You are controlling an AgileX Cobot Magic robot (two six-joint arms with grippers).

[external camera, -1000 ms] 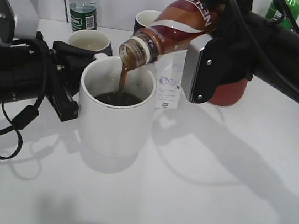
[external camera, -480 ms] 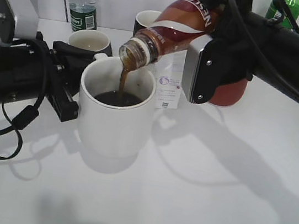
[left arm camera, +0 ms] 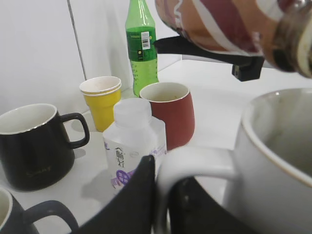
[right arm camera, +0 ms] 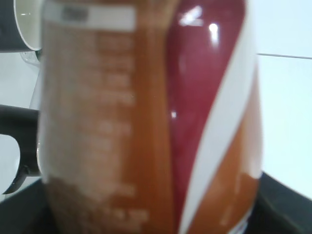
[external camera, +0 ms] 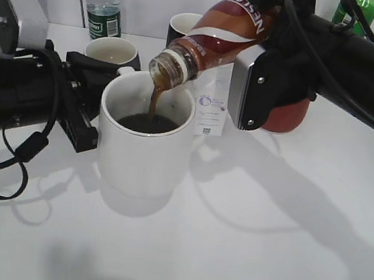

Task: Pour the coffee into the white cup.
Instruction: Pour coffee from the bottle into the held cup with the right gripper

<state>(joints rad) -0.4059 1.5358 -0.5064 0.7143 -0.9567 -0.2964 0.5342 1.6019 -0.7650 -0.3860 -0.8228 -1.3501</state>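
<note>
The coffee streams from the tilted bottle clamped in the right claw into the white cup held above the table, whose handle the left claw pinches in the left wrist view, while the right wrist view fills with the label.

The coffee stream falling from the bottle has thinned slightly, and the dark pool in the white cup stands a little higher.

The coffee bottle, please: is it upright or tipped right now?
Tipped: the coffee bottle slants mouth-down, a brown stream falling into the white cup.
</note>
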